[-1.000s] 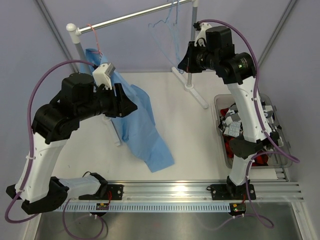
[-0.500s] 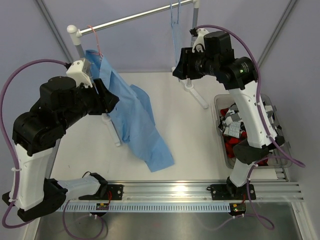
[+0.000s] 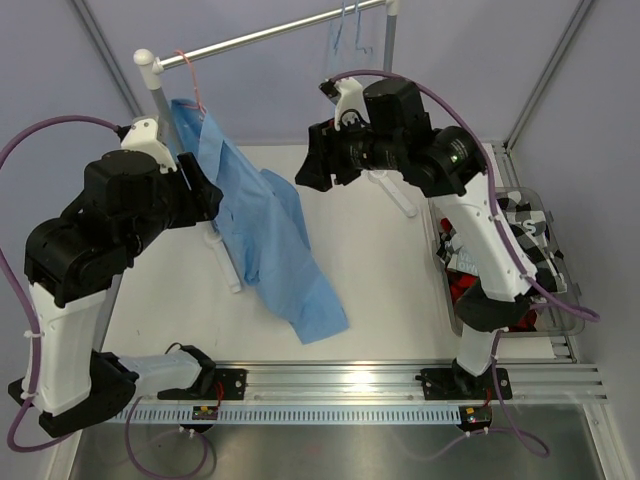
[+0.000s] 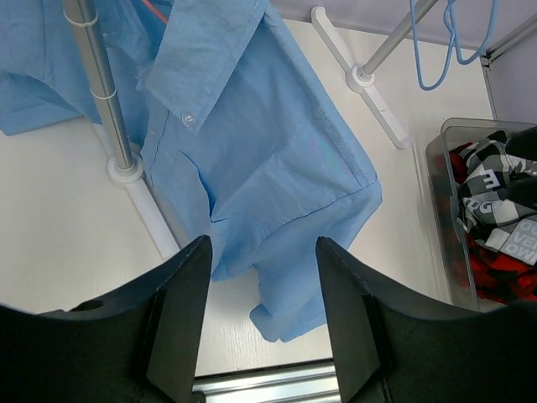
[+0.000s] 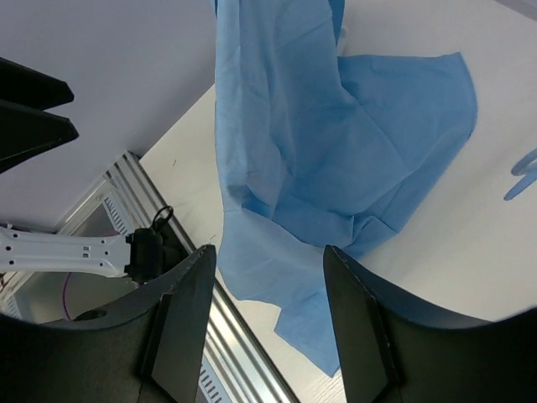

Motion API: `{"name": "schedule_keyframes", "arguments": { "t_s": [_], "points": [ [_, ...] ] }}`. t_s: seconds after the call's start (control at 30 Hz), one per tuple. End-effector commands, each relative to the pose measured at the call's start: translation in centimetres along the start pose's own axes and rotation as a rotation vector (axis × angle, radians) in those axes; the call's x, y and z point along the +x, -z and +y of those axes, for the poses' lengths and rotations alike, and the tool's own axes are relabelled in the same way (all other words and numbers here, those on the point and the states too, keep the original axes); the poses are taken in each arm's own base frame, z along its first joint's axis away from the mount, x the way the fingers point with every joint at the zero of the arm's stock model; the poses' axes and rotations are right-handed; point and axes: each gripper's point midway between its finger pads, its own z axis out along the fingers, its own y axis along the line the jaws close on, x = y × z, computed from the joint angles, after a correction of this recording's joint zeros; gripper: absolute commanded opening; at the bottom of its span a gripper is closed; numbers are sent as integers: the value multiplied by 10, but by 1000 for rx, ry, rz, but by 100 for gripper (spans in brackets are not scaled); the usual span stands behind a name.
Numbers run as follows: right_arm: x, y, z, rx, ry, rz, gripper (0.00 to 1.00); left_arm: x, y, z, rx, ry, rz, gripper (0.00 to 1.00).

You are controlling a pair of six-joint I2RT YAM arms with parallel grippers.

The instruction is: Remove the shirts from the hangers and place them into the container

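Item: plain light blue collared shirt [image 3: 265,230], hung on pink wire hanger [image 3: 190,75], tail on table.
- Right gripper [image 5: 267,327]: I see it now off light blue wire hangers [image 3: 345,25], wide, empty, swung toward shirt.
- Left gripper [image 4: 262,319]: half-spread, empty, pulled back by collar.
- Clear plastic rectangular bin [image 3: 560,300]: two shirts outstanding.

Counted on the rail [image 3: 270,36]: one blue shirt [image 3: 270,240], three hangers [image 3: 343,28]; beside it: check shirt [image 4: 491,180], plaid shirt [image 4: 487,270], one container [image 4: 437,195].

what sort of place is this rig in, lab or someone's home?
Most likely a lab test cell: two arms bolted to an aluminium track, a bare white table boxed in by plain grey panels, and a small clothes rail holding one light blue shirt.
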Motion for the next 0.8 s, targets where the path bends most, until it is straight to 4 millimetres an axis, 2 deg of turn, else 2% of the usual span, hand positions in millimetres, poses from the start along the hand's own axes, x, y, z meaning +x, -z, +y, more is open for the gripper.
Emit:
{"name": "schedule_keyframes", "arguments": {
  "t_s": [0.0, 0.23, 0.43, 0.67, 0.77],
  "points": [
    [-3, -16, 18, -111, 58, 6, 64, 5, 13, 14, -43, 4, 19, 57],
    [4, -51, 31, -202, 60, 39, 66, 12, 22, 23, -58, -1, 31, 58],
    [11, -73, 40, -245, 60, 56, 66, 19, 26, 26, -61, -4, 47, 59],
    [12, -88, 48, -279, 58, 57, 66, 27, 27, 28, -53, 0, 64, 60],
    [16, -95, 49, -284, 56, 65, 63, 28, 29, 30, -55, -1, 61, 60]
  ]
}}
